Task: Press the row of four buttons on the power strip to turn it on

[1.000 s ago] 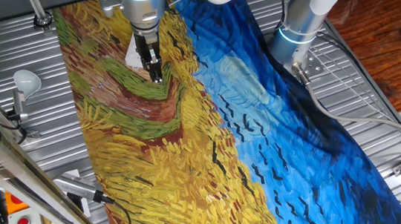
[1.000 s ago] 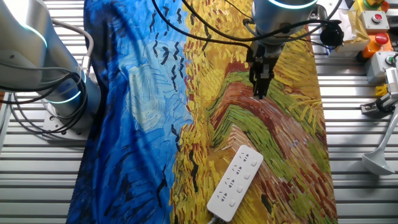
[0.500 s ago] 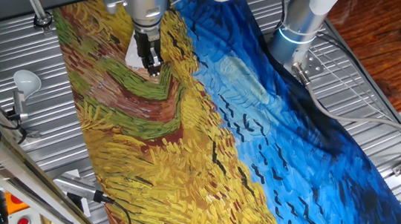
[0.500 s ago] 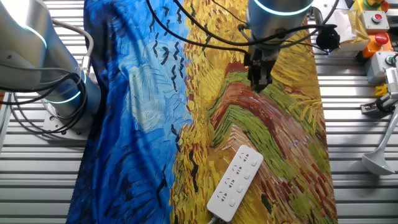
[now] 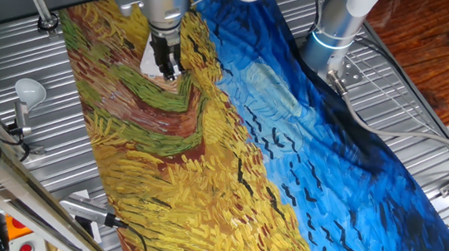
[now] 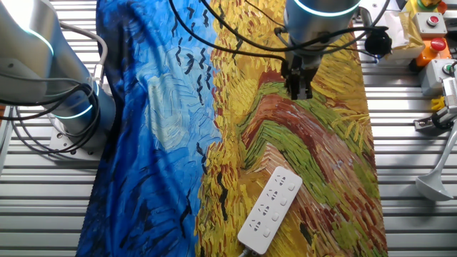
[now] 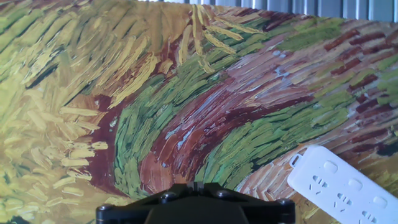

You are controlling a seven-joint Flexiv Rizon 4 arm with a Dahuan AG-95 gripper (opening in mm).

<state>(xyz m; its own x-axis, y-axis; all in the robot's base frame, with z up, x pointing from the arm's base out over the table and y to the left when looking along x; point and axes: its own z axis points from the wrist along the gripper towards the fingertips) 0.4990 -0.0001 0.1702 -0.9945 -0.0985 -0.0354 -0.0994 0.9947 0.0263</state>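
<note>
The white power strip (image 6: 270, 209) lies slanted on the painted cloth, near the lower edge of the other fixed view. In one fixed view only a white corner of the strip (image 5: 151, 58) shows behind the fingers. My gripper (image 6: 298, 91) hangs above the cloth, well apart from the strip, with nothing held. The hand view shows the strip (image 7: 348, 186) at lower right, with the row of buttons (image 7: 356, 184) as pale ovals along its top face. The dark gripper (image 7: 196, 185) fills the bottom edge there, its fingertips meeting.
A Van Gogh style cloth (image 6: 178, 143) covers the slatted metal table. A second arm's base (image 6: 68, 100) stands at the left. A white ladle is near one edge. Cables (image 6: 228, 36) trail above the cloth, and a red-button box (image 6: 432, 21) sits at a corner.
The gripper has stayed at about the same height above the cloth over the last second. The power strip has not moved.
</note>
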